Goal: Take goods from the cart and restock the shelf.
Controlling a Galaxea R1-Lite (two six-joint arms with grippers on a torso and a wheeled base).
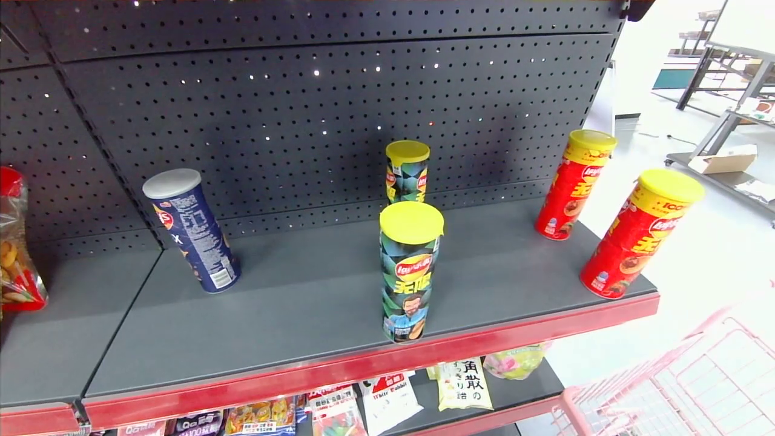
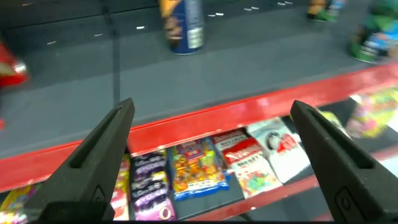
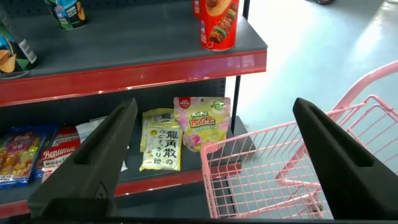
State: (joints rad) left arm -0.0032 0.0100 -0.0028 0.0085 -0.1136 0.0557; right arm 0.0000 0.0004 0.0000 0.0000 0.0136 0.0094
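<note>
Five cans: we count five snack cans standing upright on the upper shelf, each apart from the others.
Blue can: it has a grey lid and stands toward the left of the upper shelf, close to the perforated back panel.
Front green can: yellow-lidded, it stands at the red front edge, near the middle.
Back green can: it stands behind the front one, against the back panel, and also has a yellow lid.
Back red can: it stands toward the right end of the shelf, set back from the edge.
Front red can: it stands at the right front corner, just beside the red edge.
Cart: a pink wire cart, low on the right, beside the shelving and below the upper shelf.
Left gripper: we see it in front of the red shelf edge, fingers spread wide and holding nothing, with the blue can beyond it.
Right gripper: it is spread just as wide and empty, and hangs over the near rim of the cart, facing the right end of the shelving.
Lower shelf: flat packets lie side by side along it.
Snack bag: it stands at the far left, on the neighbouring shelf section.
</note>
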